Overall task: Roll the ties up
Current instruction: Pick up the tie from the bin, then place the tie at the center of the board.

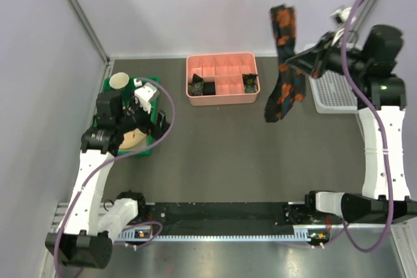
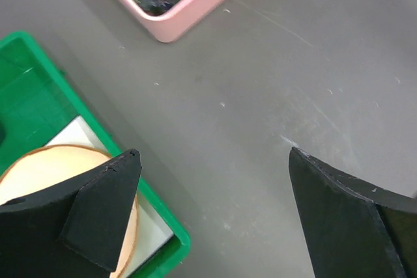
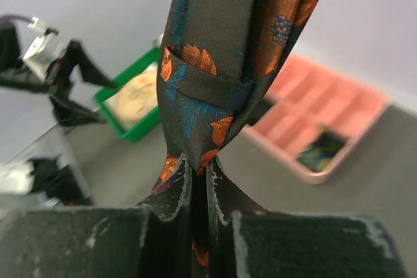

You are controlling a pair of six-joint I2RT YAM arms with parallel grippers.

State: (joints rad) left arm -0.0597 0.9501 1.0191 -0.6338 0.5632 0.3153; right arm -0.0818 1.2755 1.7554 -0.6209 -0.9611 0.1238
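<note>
My right gripper is pinched tight on the orange-flowered tie, dangling beside the pink tray, which holds three rolled ties; left gripper gapes wide over the green tray

Left fingers spread, right fingers clamped

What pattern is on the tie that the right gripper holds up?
The tie is black with orange flowers and bluish leaves; the right wrist view shows it best.
</note>
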